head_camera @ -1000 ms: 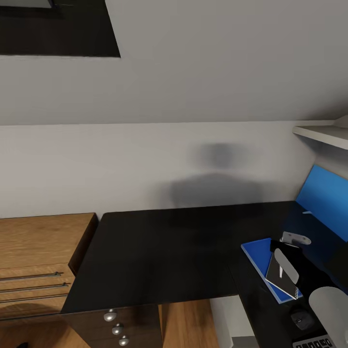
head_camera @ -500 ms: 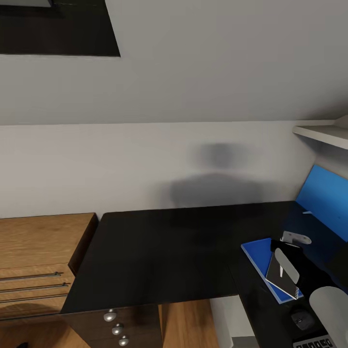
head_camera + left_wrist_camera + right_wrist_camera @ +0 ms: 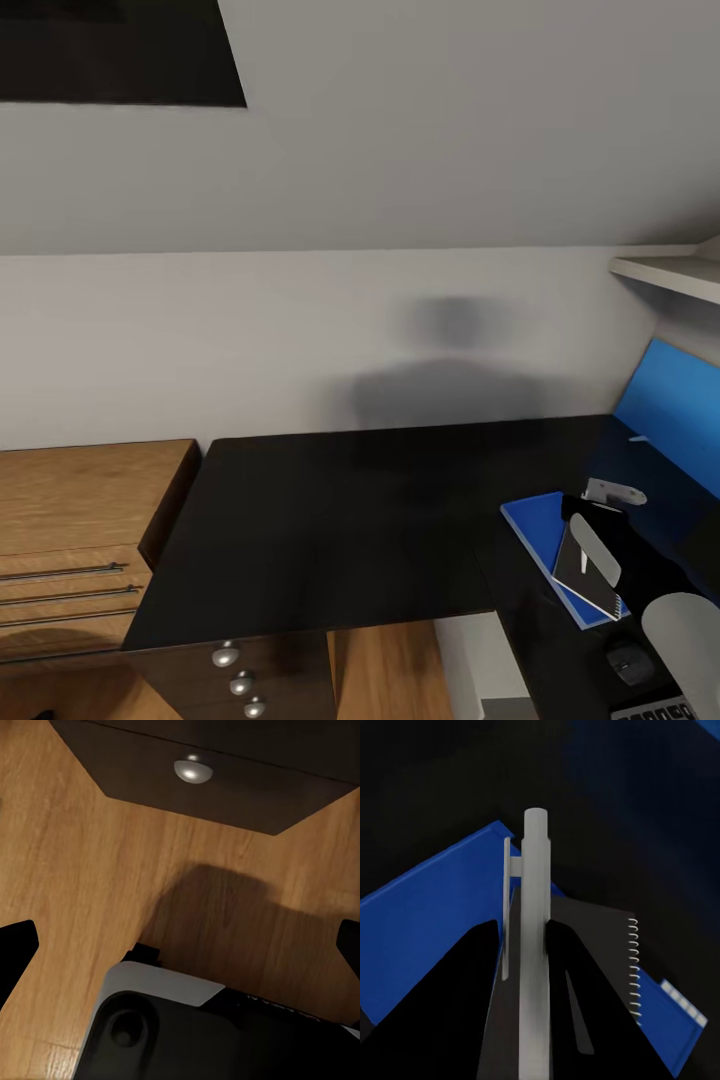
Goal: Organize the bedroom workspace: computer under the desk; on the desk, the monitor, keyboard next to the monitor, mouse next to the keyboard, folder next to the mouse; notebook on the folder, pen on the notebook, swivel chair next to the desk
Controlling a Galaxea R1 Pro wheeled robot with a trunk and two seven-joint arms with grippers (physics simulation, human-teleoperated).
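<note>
Right pincer clamped on grey pen, over notebook on folder, counter's right end; left pincer spread wide, holding nothing.

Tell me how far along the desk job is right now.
Done: folder lies on the desk with the notebook stacked on it, mouse nearby. In hand: the right hand grips the pen over the notebook. Left: releasing the pen there, then the chair.
</note>
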